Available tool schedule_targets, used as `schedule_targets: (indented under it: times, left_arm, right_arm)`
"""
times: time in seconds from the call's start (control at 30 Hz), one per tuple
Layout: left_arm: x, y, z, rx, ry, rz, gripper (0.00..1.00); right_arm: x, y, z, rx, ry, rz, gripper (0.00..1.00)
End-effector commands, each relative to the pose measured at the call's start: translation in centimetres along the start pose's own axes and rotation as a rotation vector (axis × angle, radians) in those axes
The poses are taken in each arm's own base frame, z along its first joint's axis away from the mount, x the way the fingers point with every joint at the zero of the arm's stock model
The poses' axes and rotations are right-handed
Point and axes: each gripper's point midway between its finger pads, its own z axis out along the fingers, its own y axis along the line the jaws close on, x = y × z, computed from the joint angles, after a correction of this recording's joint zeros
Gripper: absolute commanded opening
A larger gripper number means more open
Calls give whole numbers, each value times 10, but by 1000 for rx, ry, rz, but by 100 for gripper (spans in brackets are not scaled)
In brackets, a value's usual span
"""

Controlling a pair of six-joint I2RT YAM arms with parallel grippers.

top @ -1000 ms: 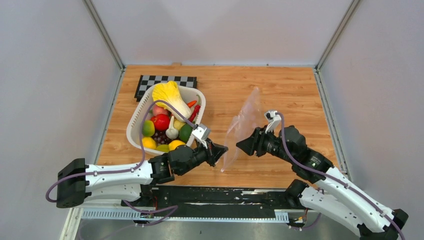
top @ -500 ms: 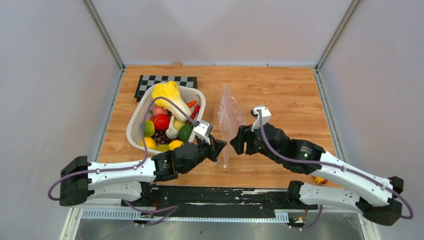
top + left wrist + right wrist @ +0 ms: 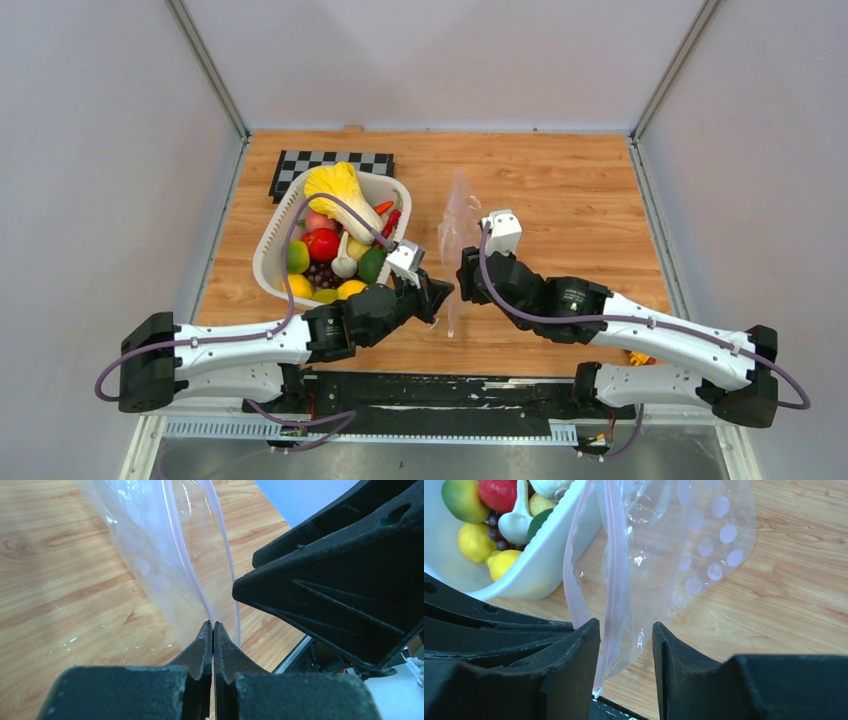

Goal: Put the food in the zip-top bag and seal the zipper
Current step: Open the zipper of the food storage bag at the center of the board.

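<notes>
The clear zip-top bag (image 3: 455, 235) hangs upright at table centre, its mouth open toward the arms. My left gripper (image 3: 444, 294) is shut on one lip of the bag's mouth, pinching the pink zipper strip (image 3: 192, 575) at the fingertips (image 3: 206, 635). My right gripper (image 3: 463, 277) is open, its jaws standing either side of the other pink lip (image 3: 616, 575) without clamping it. The food (image 3: 325, 245), cabbage, tomato, lemons, limes, garlic, grapes, chili, lies in the white basket (image 3: 268, 240) to the left. It also shows in the right wrist view (image 3: 499, 510).
A black-and-white checkerboard (image 3: 300, 165) lies behind the basket. The wooden table (image 3: 580, 190) is walled by grey panels on three sides. The black base rail (image 3: 450, 390) runs along the near edge.
The right arm swung left and closed in on the bag's mouth beside the left gripper. The bag swung left and turned more edge-on. The left gripper kept its pinch.
</notes>
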Motion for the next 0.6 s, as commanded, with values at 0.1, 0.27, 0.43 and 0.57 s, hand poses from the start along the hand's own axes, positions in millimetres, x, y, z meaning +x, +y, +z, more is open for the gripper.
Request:
schedule_targets:
  times: [0.1,0.27,0.43,0.57]
  left_arm:
    - [-16,-12,-3,33,-32,-48,0]
    - [-16,-14,-1,29,-23,-43,0]
    - [-15,-1,-6,-27,-10,-16,0]
    - [-13,9,-8,-71,-8,-6,0]
  right_arm:
    - [-1,12,12,-10,-20,42,41]
    - [21,10,24,38,49,10,20]
    - [25,3,20,51,59,2,13]
    - [23,7,13,-11,59,-15,0]
